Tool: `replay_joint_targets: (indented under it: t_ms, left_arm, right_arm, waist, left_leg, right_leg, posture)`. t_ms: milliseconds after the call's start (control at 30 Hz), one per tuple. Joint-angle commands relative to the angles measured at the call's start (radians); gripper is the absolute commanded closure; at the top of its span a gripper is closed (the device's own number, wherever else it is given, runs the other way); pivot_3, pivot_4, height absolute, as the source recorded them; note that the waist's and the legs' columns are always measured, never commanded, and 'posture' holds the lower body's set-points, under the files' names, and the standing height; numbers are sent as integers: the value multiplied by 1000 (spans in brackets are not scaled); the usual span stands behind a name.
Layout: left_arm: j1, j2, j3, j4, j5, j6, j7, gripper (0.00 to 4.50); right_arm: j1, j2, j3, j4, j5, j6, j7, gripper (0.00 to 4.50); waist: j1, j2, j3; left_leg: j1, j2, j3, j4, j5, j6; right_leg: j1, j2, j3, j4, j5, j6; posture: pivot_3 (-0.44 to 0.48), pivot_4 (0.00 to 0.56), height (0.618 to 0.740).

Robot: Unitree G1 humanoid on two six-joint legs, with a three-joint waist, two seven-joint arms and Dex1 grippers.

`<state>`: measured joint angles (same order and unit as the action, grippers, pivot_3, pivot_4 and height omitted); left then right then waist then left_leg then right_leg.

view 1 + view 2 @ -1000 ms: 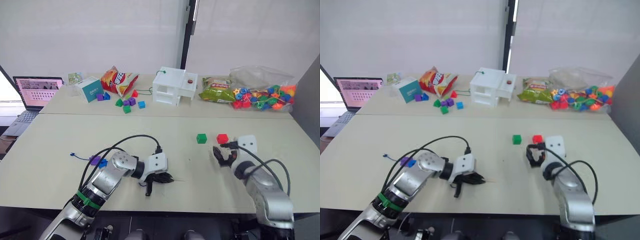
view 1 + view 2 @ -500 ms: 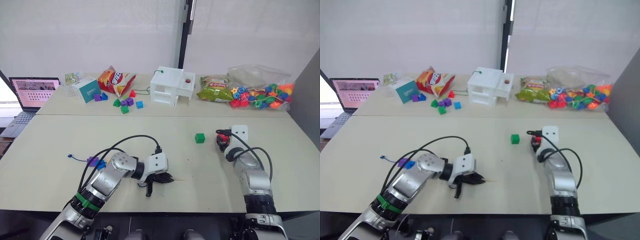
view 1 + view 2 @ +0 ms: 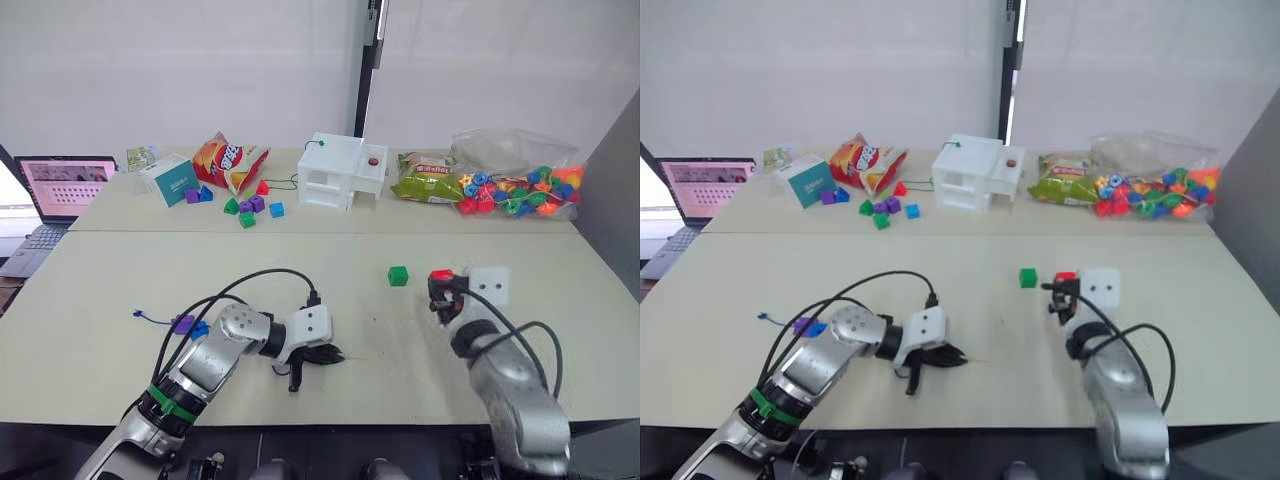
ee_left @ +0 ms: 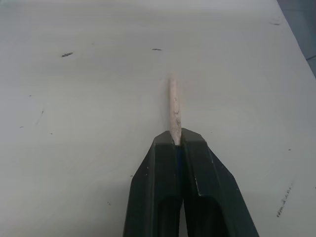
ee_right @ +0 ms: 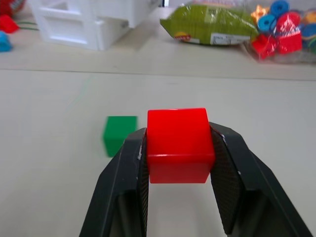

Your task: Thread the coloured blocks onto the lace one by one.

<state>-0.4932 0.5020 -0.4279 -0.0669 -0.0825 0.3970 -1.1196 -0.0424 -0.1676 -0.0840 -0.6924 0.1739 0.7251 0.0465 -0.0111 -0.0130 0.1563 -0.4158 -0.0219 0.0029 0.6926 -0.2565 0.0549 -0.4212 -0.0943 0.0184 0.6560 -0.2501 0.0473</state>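
Hard to follow in the head views: the lace (image 3: 160, 318), a thin dark line trailing away behind the left gripper (image 4: 176, 140), its run largely hidden under the arm and the black cable. Pinched between that gripper's pressed-together fingers, only the pale stiff tip (image 4: 174, 109), poking out ahead and lying low over the tabletop (image 3: 100, 290). Already strung near the lace's far end, well behind the left gripper: a purple block (image 3: 183, 323) and a blue block (image 3: 200, 328), touching each other, partly masked by the cable. Clamped in the right gripper (image 5: 178, 148): the red block (image 5: 178, 144), its sides covered by the two black fingers, top and front face plain to see. Just beyond that gripper and toward the left one, the green block (image 3: 399, 275), alone on the tabletop. Far ahead of both grippers, along the back edge: a clear bag (image 3: 520, 182) stuffed with mixed coloured beads, too jumbled to count; a green snack packet (image 3: 430, 183) beside it; a white box-like toy house (image 3: 346, 171) with a small reddish piece on top; loose small blocks (image 3: 252, 205); a crisp bag (image 3: 228, 159); a teal carton (image 3: 172, 178). At the far left, a laptop (image 3: 55, 195), cut off by the frame edge.
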Motion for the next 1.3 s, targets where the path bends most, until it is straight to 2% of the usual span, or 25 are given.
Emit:
replay_joint_targets:
  t_ms: [33, 100, 200, 467, 533, 633, 733, 767, 833, 900, 967, 1033, 1100, 1200, 1300]
  left_arm:
    - [-2, 7, 20, -11, -11, -10, 1, 4500]
    - [-2, 11, 21, -9, -12, -10, -3, 4500]
    - [-5, 10, 18, -2, -11, -13, -4, 4500]
    - [-8, 15, 20, -8, -12, -6, -8, 4500]
    - [-5, 20, 22, -12, -11, -6, -9, 4500]
    - [-2, 26, 26, -19, -14, -2, -9, 4500]
    - [5, 35, 32, -48, -23, 16, -10, 4500]
    - [10, 38, 33, -58, -25, 22, -9, 4500]
    - [12, 39, 32, -68, -27, 32, -8, 4500]
    - [17, 40, 31, -79, -28, 41, -5, 4500]
    - [17, 40, 30, -83, -28, 45, -2, 4500]
    - [20, 45, 30, -95, -34, 55, -5, 4500]
    - [22, 51, 30, -103, -37, 59, -7, 4500]
    - [19, 53, 29, -108, -38, 68, -7, 4500]
    - [20, 56, 27, -131, -40, 87, -2, 4500]
  right_arm:
    - [95, -5, 117, -235, 4, 118, -28, 3341]
    - [167, 3, 197, -291, 4, 169, -46, 3341]
    - [225, 1, 270, -267, -23, 177, -66, 3341]
    - [236, 41, 252, -104, 29, 176, -14, 3341]
    - [230, 20, 244, -114, 18, 146, 2, 2289]
    - [209, -20, 210, -157, 35, 130, 52, 1249]
    - [142, -144, 138, -229, 118, 182, 190, 202]
    - [116, -191, 107, -237, 152, 194, 239, 27]
    - [80, -258, 62, -228, 203, 212, 303, 27]
    - [23, -386, 19, -172, 296, 209, 478, 27]
    - [-10, -465, 3, -128, 355, 192, 581, 27]
    - [-88, -626, 87, 18, 315, 67, 810, 27]
    - [-174, -711, 171, 157, 267, -38, 958, 27]
    - [-268, -745, 277, 313, 186, -192, 1089, 27]
    - [-363, -735, 365, 505, 94, -361, 1205, 27]
  waist:
    - [0, 0, 0]
    - [2, 0, 0]
    - [1, 0, 0]
    - [7, 0, 0]
    - [6, 0, 0]
    - [6, 0, 0]
    - [5, 0, 0]
    - [4, 0, 0]
    - [6, 0, 0]
    - [6, 0, 0]
    - [8, -1, 0]
    - [7, 0, 0]
    - [5, -1, 1]
    - [7, -1, 1]
    - [6, -1, 1]
  left_leg:
    - [0, 0, 0, 0, 0, 0]
    - [1, 0, 0, 1, 0, 0]
    - [1, 0, 0, 2, 0, 0]
    - [1, 0, 0, 2, 0, 0]
    - [2, 0, 0, 2, 0, 0]
    - [2, 0, 0, 2, 0, 0]
    - [2, 0, 0, 2, 0, 0]
    - [2, 0, 0, 2, 0, 0]
    - [2, 0, -1, 2, 0, 0]
    - [2, 0, -1, 2, 0, 0]
    - [2, 0, -1, 2, 0, 0]
    - [2, 1, -2, 2, 0, 0]
    - [3, 1, -1, 2, 0, 1]
    - [10, 3, -1, 1, -1, 2]
    - [10, 3, -1, 1, -1, 2]
  right_leg:
    - [0, 0, 0, 0, 0, 0]
    - [0, 0, 0, -1, 0, 0]
    - [1, 0, 0, -2, 0, 0]
    - [1, 0, -1, -2, 0, 0]
    - [1, 1, -1, -2, 0, 0]
    - [1, 0, -1, -2, 0, 0]
    - [1, 0, -1, -2, 0, 0]
    - [2, 0, -1, -2, 0, 0]
    - [2, 0, -1, -2, 0, 0]
    - [2, 1, -2, -3, 0, 0]
    - [4, 1, -2, -6, 0, 0]
    - [6, 1, -4, -8, 0, 0]
    - [8, 1, -3, -9, 0, 0]
    - [15, 2, -4, -11, -1, 0]
    - [15, 1, -4, -12, -1, 0]
  posture:
    - [0, 150, 740]
    - [0, 150, 740]
    - [0, 150, 740]
    - [0, 150, 740]
    - [0, 150, 740]
    - [0, 150, 740]
    - [0, 150, 740]
    - [0, 150, 740]
    - [0, 150, 740]
    - [0, 150, 740]
    - [0, 150, 740]
    - [0, 150, 740]
    - [0, 150, 740]
    - [0, 150, 740]
    - [0, 150, 740]
